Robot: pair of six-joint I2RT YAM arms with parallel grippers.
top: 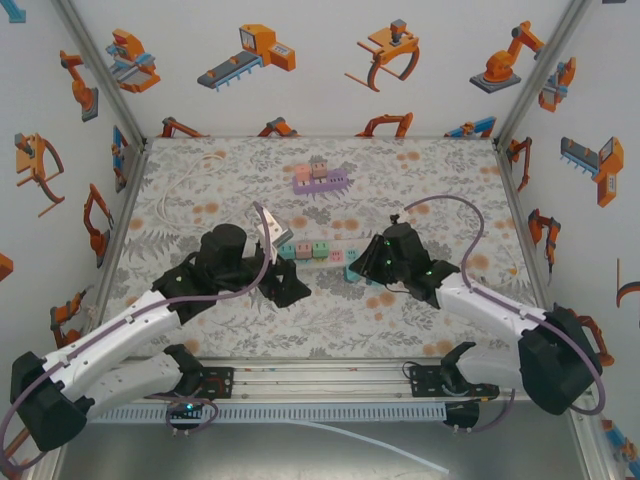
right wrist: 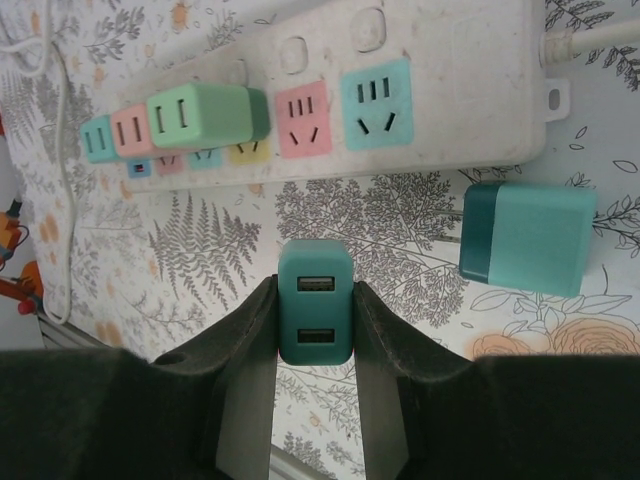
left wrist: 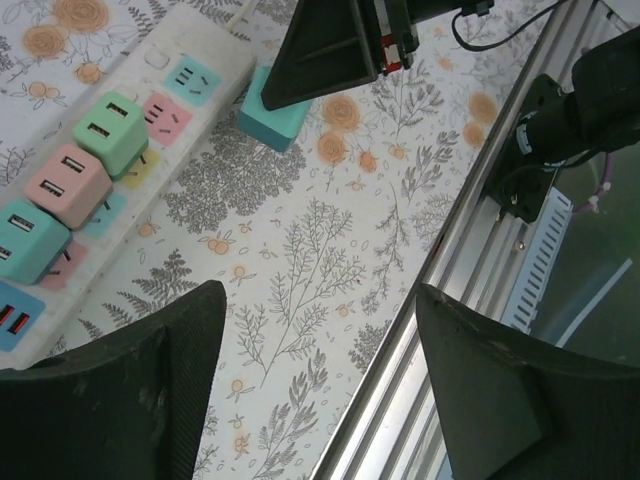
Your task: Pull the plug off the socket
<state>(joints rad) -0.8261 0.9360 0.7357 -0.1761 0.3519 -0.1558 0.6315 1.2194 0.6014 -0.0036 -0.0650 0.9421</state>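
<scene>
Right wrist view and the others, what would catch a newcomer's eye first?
The right claw is clamped on a dark teal plug, apart from the white power strip beyond it. A lighter teal plug lies loose on the floral table beside the strip, and a green plug sits in a socket. The left claw hangs open over that table.

A robotics lab test cell: aluminium frame posts (top: 105, 70), walls (top: 330, 100) printed with cartoon robot arms, a floral-covered table (top: 440, 180), a mounting rail (top: 320, 385).
</scene>
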